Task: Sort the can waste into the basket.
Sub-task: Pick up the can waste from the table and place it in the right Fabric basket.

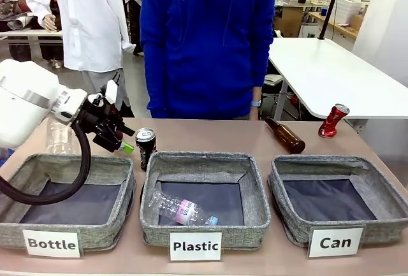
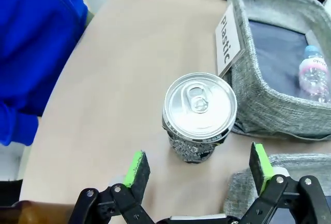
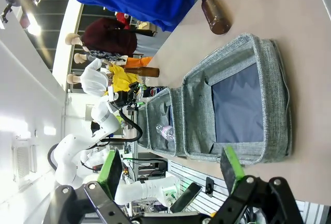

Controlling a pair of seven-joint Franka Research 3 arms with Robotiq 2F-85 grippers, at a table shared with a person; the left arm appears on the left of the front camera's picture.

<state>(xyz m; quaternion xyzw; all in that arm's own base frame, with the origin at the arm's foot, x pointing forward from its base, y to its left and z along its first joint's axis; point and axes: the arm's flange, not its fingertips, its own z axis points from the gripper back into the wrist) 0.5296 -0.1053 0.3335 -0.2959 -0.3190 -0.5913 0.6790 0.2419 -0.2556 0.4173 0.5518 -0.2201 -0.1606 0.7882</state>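
Wide left jaws just short of upright black can [image 2: 199, 113]; its print unreadable. Wide, empty right jaws. Beyond Can basket [image 1: 382, 193], red can [image 1: 333, 121] tilted, dent hard to see.

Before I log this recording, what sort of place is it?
Likely a robotics lab staged for waste sorting: a white robot arm at a tan table, a grey woven-fabric Can bin beside matching Plastic bin and Bottle bin, white work tables behind.
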